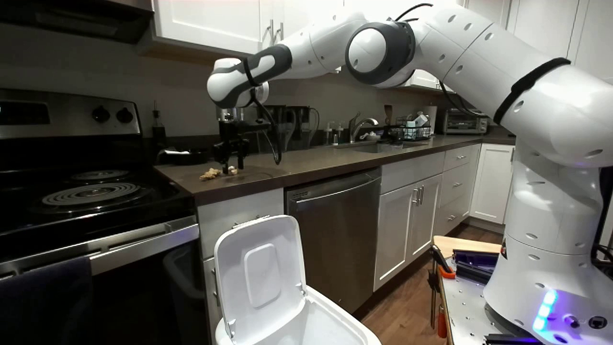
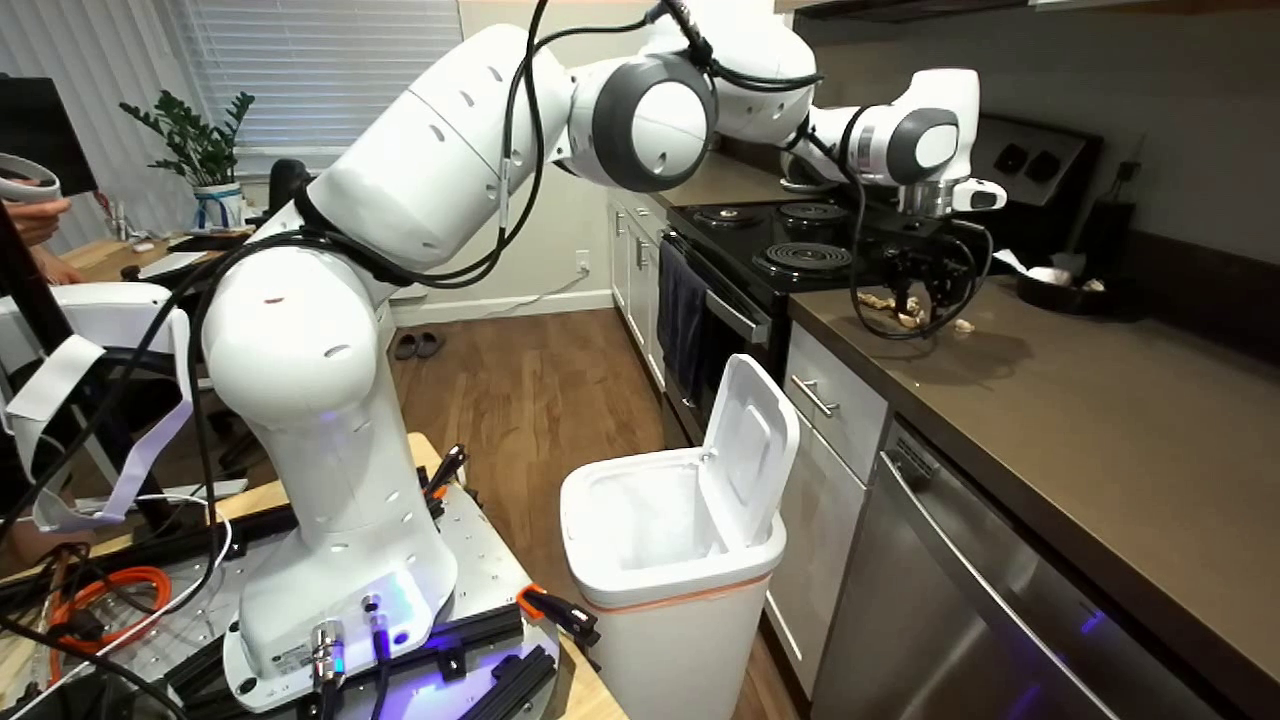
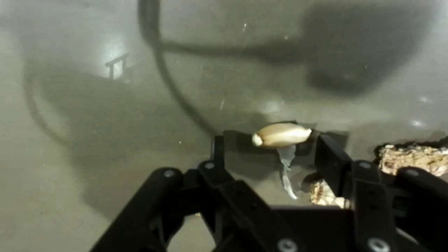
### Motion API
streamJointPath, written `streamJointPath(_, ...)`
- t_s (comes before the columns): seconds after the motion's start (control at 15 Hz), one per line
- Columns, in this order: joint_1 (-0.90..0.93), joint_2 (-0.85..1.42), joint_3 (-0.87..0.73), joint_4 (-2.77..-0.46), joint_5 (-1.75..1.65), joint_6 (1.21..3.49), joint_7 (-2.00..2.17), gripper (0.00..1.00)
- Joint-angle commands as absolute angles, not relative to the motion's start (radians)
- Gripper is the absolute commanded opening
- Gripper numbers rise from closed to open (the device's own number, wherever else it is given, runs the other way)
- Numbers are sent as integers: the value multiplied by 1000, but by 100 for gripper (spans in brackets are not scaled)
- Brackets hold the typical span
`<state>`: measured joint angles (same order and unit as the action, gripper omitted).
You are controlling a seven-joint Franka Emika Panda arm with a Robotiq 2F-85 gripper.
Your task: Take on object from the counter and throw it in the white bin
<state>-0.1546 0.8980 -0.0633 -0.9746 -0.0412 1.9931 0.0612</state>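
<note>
A pale garlic clove (image 3: 281, 135) with a strip of skin lies on the dark brown counter (image 1: 316, 167). My gripper (image 3: 271, 150) is open, pointing down at the counter, with its fingertips on either side of the clove and gaps at both ends. In an exterior view the gripper (image 1: 233, 165) is low near the counter's stove end, beside the clove (image 1: 232, 170). Tan, ginger-like pieces (image 3: 416, 159) lie by the right finger, partly hidden; they also show in an exterior view (image 1: 210, 174). The white bin (image 2: 670, 640) stands on the floor before the counter, its lid (image 1: 262, 273) raised.
The black stove (image 1: 96, 191) adjoins the counter. A dark pan (image 2: 1070, 295) with items in it and pitchers (image 1: 299, 127) stand behind the gripper. The sink (image 1: 378, 147) and dish rack (image 1: 414, 129) are further along. A dishwasher (image 1: 335, 235) is below the counter.
</note>
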Motion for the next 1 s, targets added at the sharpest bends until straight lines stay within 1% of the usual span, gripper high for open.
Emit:
streamJointPath(0.0,-174,927,-47,-934,-1,1979,17,72)
streamJointPath(0.07,-175,930,-46,-933,3,1977,14,53)
streamJointPath(0.13,-175,933,-45,-931,8,1972,12,51)
streamJointPath(0.2,-175,935,-45,-927,12,1964,14,46)
streamJointPath(0.4,-171,928,-43,-924,25,1938,20,24)
streamJointPath(0.6,-165,910,-43,-941,12,1918,34,7)
streamJointPath(0.73,-165,909,-43,-944,12,1911,38,3)
streamJointPath(0.8,-166,907,-40,-946,15,1906,35,6)
streamJointPath(0.93,-162,896,-41,-960,14,1897,42,7)
